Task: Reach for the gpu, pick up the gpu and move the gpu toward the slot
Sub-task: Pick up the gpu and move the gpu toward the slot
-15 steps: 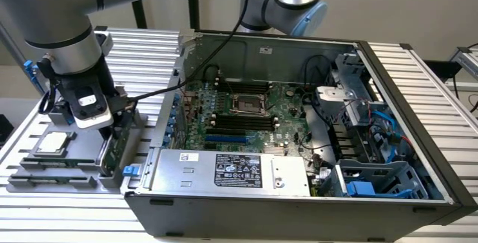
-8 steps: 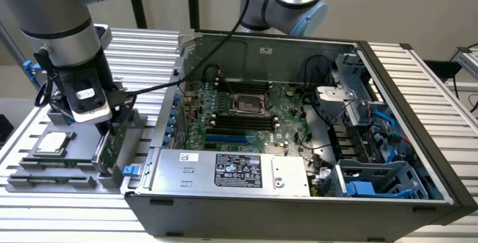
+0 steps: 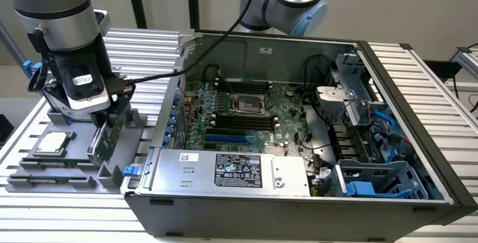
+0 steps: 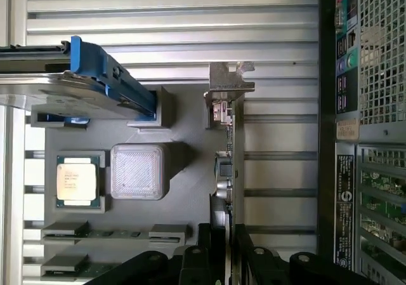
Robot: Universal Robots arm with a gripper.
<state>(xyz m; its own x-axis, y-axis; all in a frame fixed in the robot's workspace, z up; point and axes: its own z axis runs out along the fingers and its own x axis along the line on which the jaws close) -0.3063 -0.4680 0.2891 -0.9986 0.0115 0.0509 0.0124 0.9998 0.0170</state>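
Standing on its long edge in a slot of the grey moulded holder tray [image 3: 140, 124], the gpu [image 3: 103, 139], a thin flat green circuit-board card with a narrow silver metal bracket at one end, is seen just beside the open black computer case [image 3: 299, 209], on the exterior view's left. Its upper edge is covered by the claw [image 3: 104, 121]. In the wrist view the card [image 4: 231, 164] is reduced to a dark sliver, so no face of it can be made out, though the bracket [image 4: 227, 85] is plainly shown. The claw [image 4: 229, 234] is cut off at the picture's border. Its two black fingers [image 4: 209, 253] are pressed against the card from either side, pinching it. Whether the card has been raised out of its slot cannot be told.

One silver hard drive with blue rails [image 4: 76, 85] is cropped at the wrist picture's edge. One small square silver chip [image 3: 52, 142] is seated in the tray, with one pale ribbed square block [image 4: 138, 171] just beside it. Two long memory sticks [image 4: 108, 234] are laid in the tray, the second partly cut off. Two grey robot arms are counted: one carrying the claw [image 3: 60, 19] and one behind the case [image 3: 291, 2], both cropped at the top. Everything is carried on one ribbed aluminium worktop [image 3: 67, 220].
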